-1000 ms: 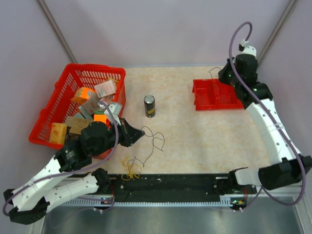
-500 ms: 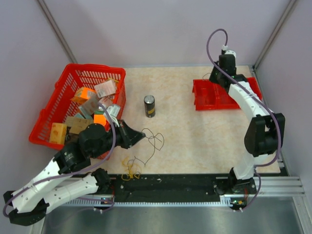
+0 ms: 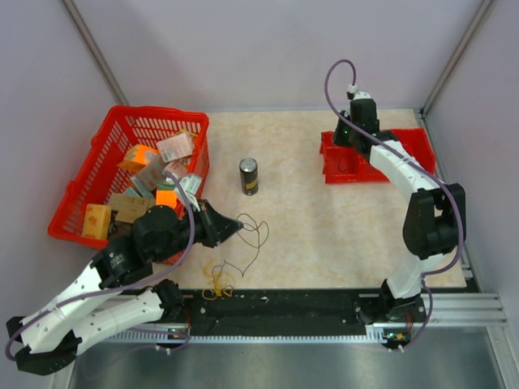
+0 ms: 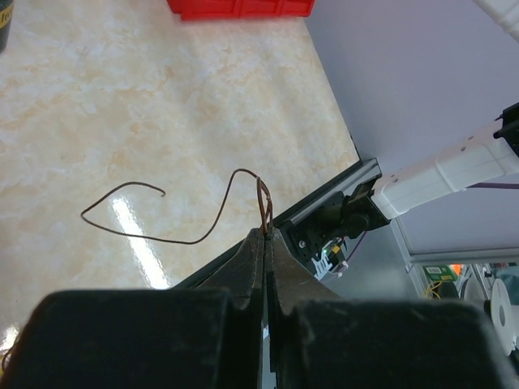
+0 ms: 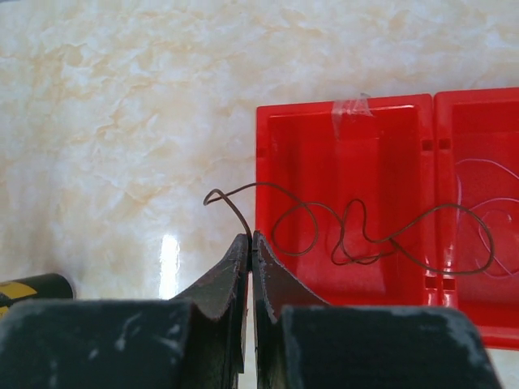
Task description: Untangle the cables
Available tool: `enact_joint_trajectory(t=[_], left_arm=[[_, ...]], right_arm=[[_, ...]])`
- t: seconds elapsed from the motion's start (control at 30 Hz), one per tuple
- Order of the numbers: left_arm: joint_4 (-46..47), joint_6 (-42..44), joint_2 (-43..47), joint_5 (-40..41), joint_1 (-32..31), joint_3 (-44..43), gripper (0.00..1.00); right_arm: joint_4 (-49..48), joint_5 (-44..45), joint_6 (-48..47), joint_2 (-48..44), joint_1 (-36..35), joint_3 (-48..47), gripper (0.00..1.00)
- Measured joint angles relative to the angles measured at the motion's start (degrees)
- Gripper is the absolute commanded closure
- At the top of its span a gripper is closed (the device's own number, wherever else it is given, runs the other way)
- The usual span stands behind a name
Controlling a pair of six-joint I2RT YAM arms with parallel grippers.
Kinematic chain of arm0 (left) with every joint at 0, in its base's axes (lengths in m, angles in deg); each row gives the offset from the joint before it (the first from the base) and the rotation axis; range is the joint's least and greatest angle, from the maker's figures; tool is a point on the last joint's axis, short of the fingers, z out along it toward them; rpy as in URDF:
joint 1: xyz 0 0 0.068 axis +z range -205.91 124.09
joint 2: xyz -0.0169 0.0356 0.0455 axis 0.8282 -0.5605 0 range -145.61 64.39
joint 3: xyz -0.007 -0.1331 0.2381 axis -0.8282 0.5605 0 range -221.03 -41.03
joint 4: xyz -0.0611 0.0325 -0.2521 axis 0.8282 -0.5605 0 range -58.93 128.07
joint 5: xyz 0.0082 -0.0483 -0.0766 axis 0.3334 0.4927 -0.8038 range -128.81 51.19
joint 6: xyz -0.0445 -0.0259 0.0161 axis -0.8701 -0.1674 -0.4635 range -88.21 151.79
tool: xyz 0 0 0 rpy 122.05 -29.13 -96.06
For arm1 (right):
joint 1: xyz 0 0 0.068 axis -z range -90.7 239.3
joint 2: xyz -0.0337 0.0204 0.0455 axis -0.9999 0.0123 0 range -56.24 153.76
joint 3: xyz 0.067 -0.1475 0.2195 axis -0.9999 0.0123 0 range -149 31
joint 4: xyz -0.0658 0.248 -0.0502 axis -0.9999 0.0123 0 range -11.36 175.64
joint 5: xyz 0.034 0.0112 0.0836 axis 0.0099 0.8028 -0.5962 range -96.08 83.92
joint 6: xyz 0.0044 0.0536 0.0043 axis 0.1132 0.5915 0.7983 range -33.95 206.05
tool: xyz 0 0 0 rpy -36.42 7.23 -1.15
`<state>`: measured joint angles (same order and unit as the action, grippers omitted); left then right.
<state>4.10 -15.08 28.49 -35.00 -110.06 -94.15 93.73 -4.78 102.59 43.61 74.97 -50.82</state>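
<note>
My left gripper [image 3: 238, 226] is shut on a thin black wire [image 3: 256, 235] that loops over the table to its right. In the left wrist view the closed tips [image 4: 266, 233] pinch a twisted end of this dark wire [image 4: 146, 235], which trails left. A yellow-orange wire [image 3: 217, 280] lies bunched at the near table edge. My right gripper [image 3: 346, 136] hangs over the left compartment of a red bin [image 3: 375, 172]. Its tips [image 5: 250, 237] are shut on another dark wire [image 5: 349, 235] that curls across that compartment [image 5: 340, 146].
A black can [image 3: 249, 176] stands mid-table and shows in the right wrist view [image 5: 32, 288]. A red basket [image 3: 89, 174] full of boxes sits at the left. A pale thin wire [image 5: 486, 212] lies in the bin's right compartment. A black rail [image 3: 284, 304] runs along the near edge.
The right arm has swung left, lowering its gripper over the bin's left compartment. The left gripper has stayed almost still with the black wire.
</note>
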Motion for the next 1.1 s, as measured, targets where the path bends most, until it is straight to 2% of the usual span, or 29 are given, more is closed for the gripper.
enact_joint_trajectory(t=[0.17, 0.2, 0.3, 0.33, 0.4, 0.43, 0.7, 0.97, 1.1], left_arm=[[0.3, -0.2, 0.0, -0.2, 0.0, 0.0, 1.00], [0.3, -0.3, 0.0, -0.2, 0.0, 0.1, 1.00], [0.5, -0.7, 0.1, -0.4, 0.0, 0.3, 1.00], [0.5, -0.9, 0.1, -0.5, 0.0, 0.4, 1.00], [0.5, -1.0, 0.1, -0.6, 0.0, 0.4, 1.00], [0.6, -1.0, 0.1, -0.6, 0.0, 0.4, 1.00], [1.1, -1.2, -0.8, -1.5, 0.0, 0.5, 1.00], [1.1, -1.2, -1.4, -2.1, 0.0, 0.8, 1.00], [1.1, -1.2, -1.2, -2.1, 0.0, 1.2, 1.00]], right_arm=[[0.2, 1.3, 4.5, 1.2, 4.1, 0.1, 1.00], [0.3, 2.0, 5.2, 1.7, 5.2, 0.2, 0.96], [1.5, 3.0, 5.4, 4.1, 7.8, -0.2, 0.77], [3.1, 2.8, 5.0, 5.7, 8.2, -1.6, 0.64], [5.9, 1.8, 4.4, 9.2, 8.2, -5.0, 0.47], [6.4, 1.3, 3.9, 10.5, 8.0, -5.8, 0.42], [11.1, -0.5, 4.4, 7.0, 8.3, -2.9, 0.40], [9.7, 0.2, 6.0, 0.5, 11.5, 5.0, 0.39], [9.1, 2.3, 7.1, 0.3, 13.5, 5.3, 0.40]])
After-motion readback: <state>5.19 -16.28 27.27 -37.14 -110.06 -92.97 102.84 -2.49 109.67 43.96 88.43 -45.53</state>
